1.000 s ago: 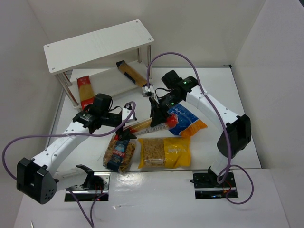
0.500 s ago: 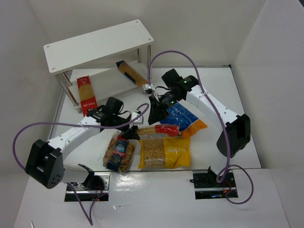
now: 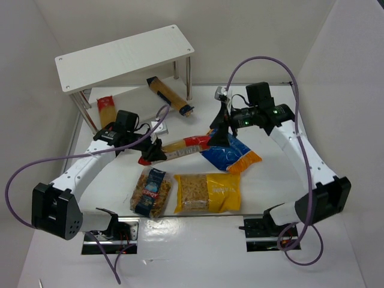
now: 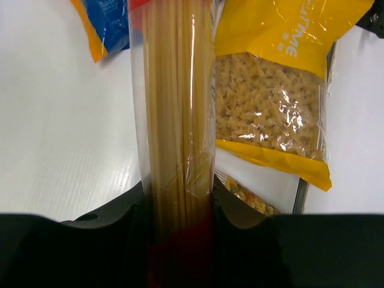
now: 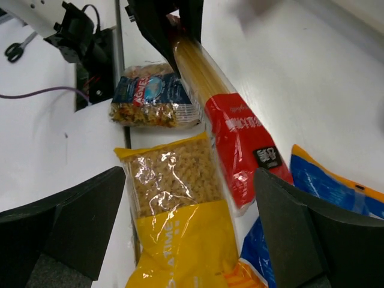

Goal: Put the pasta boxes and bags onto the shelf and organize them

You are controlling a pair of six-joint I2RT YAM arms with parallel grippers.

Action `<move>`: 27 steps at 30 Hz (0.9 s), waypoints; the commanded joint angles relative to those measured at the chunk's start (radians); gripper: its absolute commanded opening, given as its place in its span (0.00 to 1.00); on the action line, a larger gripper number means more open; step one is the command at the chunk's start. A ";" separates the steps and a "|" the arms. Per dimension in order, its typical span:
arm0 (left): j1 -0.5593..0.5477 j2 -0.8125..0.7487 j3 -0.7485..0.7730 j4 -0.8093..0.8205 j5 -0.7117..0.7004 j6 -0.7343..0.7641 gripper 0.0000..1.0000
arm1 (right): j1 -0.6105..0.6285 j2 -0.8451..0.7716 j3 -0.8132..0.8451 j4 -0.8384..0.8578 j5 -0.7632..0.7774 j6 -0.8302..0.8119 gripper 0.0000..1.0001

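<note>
Top view: a yellow bag [image 3: 207, 192] of short pasta lies flat on the white table [image 3: 288, 120]. Touching its left edge is a clear bag with blue label [image 3: 151, 192]. Just beyond its far right corner lies a blue-orange bag [image 3: 231, 156]. Beyond its far left corner, the left gripper [image 3: 150, 155] pinches one end of a long red-and-clear spaghetti packet [image 3: 187, 145], whose red end reaches the blue-orange bag. The right gripper [image 3: 219, 133] hovers over that red end, farther from the yellow bag. Well beyond the yellow bag, far left, stands the white two-tier shelf [image 3: 126, 57]. On its lower board are a second spaghetti packet [image 3: 106, 111] and a tan box [image 3: 170, 96] lying aslant, its dark end poking out.

Left wrist view: both dark fingers [image 4: 114, 207] press against the spaghetti packet, with the yellow bag just to its right.

Right wrist view: the fingers [image 5: 78, 222] are spread wide, gripping nothing. The packet's red end lies below them, beside the yellow bag. The packet's gripped end is lifted off the table.
</note>
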 commanded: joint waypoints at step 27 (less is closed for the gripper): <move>0.043 -0.054 0.050 0.398 -1.017 -0.774 0.00 | -0.221 -0.416 -0.345 0.174 0.315 0.103 1.00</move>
